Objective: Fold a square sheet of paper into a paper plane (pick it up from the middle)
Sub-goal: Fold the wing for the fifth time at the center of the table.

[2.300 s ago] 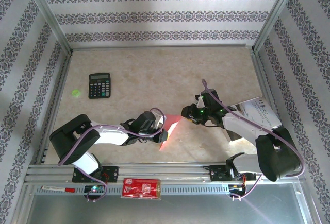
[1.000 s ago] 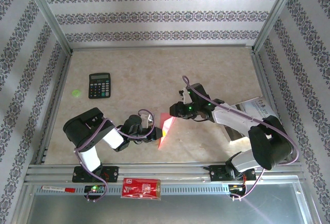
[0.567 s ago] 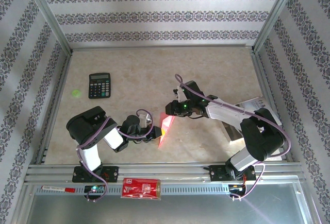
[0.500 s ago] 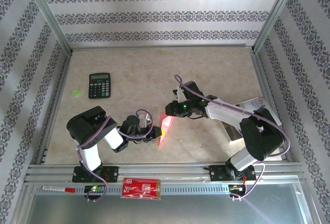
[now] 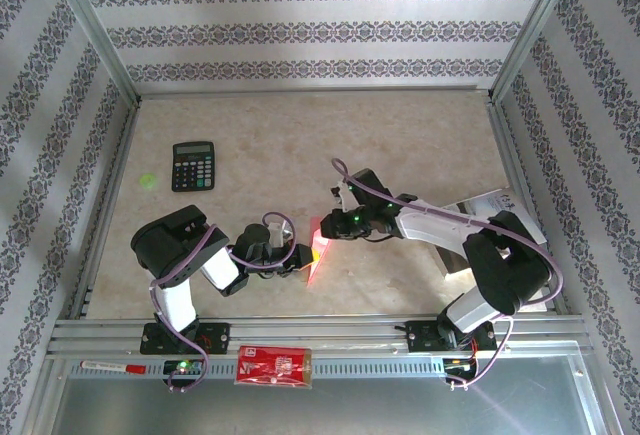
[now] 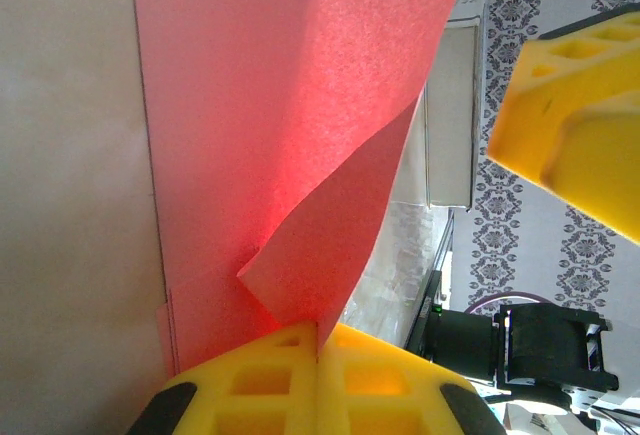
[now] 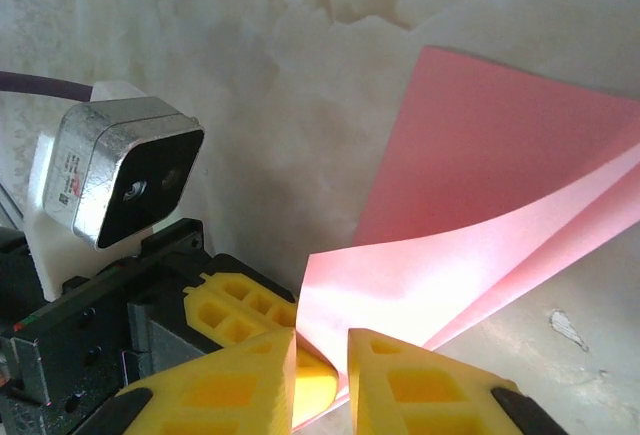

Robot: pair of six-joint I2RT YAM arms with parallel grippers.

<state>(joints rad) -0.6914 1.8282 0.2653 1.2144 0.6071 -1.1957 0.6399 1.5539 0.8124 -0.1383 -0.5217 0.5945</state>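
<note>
The square sheet of paper is a folded pink-red shape lying between the two arms, one flap curling up off the table. My left gripper is shut on the flap's lower corner, and sits at the paper's left edge. My right gripper is low over the paper's far end. Its jaws stand a narrow gap apart with the raised flap's edge between them, so it is open. The left gripper's yellow fingers sit right behind that gap. The paper plane is still being folded.
A black calculator and a green spot lie at the far left. A white printed leaflet is under the right arm. A red printed packet rests on the near rail. Metal frame posts border the table.
My right gripper has moved left and down onto the paper's raised flap, and its jaws have narrowed. The left gripper has stayed shut on the paper, hardly moving in the last second.
</note>
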